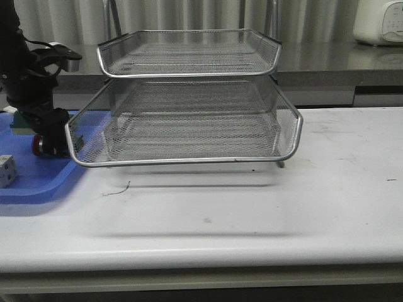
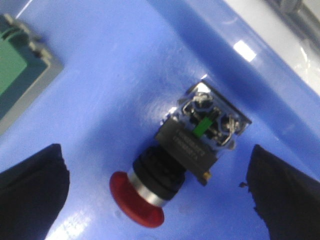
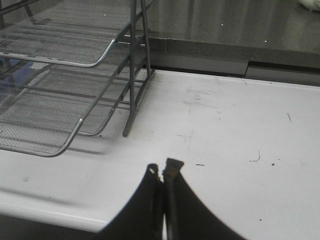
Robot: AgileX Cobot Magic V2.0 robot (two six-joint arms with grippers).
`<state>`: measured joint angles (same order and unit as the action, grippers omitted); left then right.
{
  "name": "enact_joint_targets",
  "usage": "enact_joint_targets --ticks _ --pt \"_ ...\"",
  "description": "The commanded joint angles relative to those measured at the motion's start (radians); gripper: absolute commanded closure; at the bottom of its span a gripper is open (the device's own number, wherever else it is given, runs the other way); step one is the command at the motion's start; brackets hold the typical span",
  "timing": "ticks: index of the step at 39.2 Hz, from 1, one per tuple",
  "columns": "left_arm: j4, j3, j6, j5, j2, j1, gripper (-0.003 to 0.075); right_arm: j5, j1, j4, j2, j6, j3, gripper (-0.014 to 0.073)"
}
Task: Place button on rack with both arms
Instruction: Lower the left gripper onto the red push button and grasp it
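The button (image 2: pixel 172 167), red mushroom cap, silver collar and black body, lies on its side on the blue tray (image 2: pixel 125 65). In the front view its red cap (image 1: pixel 39 145) and silver collar show under the left arm. My left gripper (image 2: pixel 157 192) is open, its two black fingers (image 2: pixel 32 182) wide apart on either side of the button, not touching it. The silver wire-mesh rack (image 1: pixel 189 119) stands mid-table, its lower tray pulled forward. My right gripper (image 3: pixel 163 170) is shut and empty over the white table, right of the rack (image 3: pixel 60 75). It is not in the front view.
A green block (image 2: pixel 17 75) lies on the blue tray (image 1: pixel 38 182) near the button. A white cube (image 1: pixel 6 170) sits on the tray's near left. The white table (image 1: pixel 315 189) runs to the right of the rack. A grey counter lies behind.
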<state>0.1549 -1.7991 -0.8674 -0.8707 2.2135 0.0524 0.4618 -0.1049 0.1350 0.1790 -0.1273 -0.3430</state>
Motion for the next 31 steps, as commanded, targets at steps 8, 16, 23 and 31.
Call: enact_joint_targets --ticks 8,16,23,31 --pt "0.031 -0.043 -0.028 0.043 -0.020 0.014 0.0036 -0.078 -0.001 -0.008 0.011 -0.001 -0.025 0.0655" --pt "0.044 -0.043 -0.044 0.059 0.009 0.014 0.0036 -0.078 -0.001 -0.008 0.011 -0.001 -0.025 0.0655" --pt "0.046 -0.043 -0.046 0.054 0.016 0.014 0.0038 -0.078 -0.001 -0.008 0.011 -0.001 -0.025 0.0655" --pt "0.046 -0.043 -0.046 0.049 0.016 0.014 0.0197 -0.078 -0.001 -0.008 0.011 -0.001 -0.025 0.0655"
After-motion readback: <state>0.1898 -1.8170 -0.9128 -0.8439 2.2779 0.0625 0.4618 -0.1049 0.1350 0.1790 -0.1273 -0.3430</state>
